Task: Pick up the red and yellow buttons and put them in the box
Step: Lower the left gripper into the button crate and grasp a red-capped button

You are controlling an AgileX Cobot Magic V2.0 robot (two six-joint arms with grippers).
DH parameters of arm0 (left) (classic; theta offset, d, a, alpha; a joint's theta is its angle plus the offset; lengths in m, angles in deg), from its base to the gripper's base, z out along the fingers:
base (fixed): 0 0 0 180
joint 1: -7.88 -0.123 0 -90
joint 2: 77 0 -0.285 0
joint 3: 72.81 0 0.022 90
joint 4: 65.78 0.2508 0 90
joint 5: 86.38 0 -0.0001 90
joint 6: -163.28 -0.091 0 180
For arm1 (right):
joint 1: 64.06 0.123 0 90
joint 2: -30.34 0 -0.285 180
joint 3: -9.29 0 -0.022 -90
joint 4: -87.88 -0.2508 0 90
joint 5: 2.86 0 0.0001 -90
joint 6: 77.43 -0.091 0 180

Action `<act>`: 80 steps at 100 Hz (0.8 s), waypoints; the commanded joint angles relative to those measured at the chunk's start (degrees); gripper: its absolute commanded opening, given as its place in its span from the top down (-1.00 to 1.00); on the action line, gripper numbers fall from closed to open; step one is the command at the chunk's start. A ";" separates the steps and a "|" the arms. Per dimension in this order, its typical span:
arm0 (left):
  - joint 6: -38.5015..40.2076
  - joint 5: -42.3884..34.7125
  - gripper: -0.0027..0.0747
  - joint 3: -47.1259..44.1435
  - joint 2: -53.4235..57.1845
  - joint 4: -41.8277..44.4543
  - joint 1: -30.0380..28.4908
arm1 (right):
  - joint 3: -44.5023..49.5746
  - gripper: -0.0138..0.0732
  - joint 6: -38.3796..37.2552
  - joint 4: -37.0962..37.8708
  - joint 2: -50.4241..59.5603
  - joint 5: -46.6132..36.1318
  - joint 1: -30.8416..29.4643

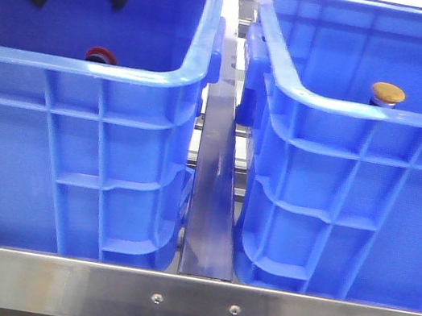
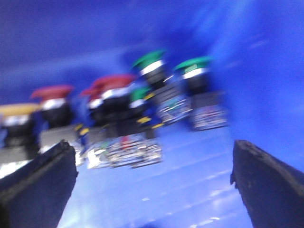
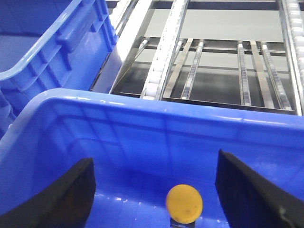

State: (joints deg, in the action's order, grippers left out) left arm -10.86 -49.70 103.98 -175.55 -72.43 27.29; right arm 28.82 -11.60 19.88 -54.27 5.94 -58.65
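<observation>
Two blue boxes sit low in the picture, the left hand (image 2: pixel 154 175) wide open and empty over red buttons (image 2: pixel 111 88) in the left box (image 1: pixel 88 67), so I think it must drop and pinch one; right hand (image 3: pixel 154 190) open above the yellow button (image 3: pixel 184 203).

Two blue crates (image 1: pixel 113 157); blurred buttons (image 2: pixel 118 109), perhaps three red, three green, one yellow.
</observation>
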 commanded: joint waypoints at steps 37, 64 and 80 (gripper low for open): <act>5.98 5.29 -0.67 12.11 -11.49 4.22 -0.18 | -1.40 -0.59 0.57 -0.56 2.03 -0.35 -0.23; 5.98 4.70 -0.67 12.21 -13.38 4.22 -0.32 | -1.40 -0.59 0.57 -0.56 2.03 -1.11 -0.23; 5.98 4.15 -0.58 12.21 -13.38 4.22 -0.32 | -1.40 -0.59 0.57 -0.56 2.03 -1.04 -0.23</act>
State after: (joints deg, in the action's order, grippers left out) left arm -5.52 -43.16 114.17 -191.63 -68.21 27.02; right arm 28.82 -11.60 19.88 -54.27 6.39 -58.65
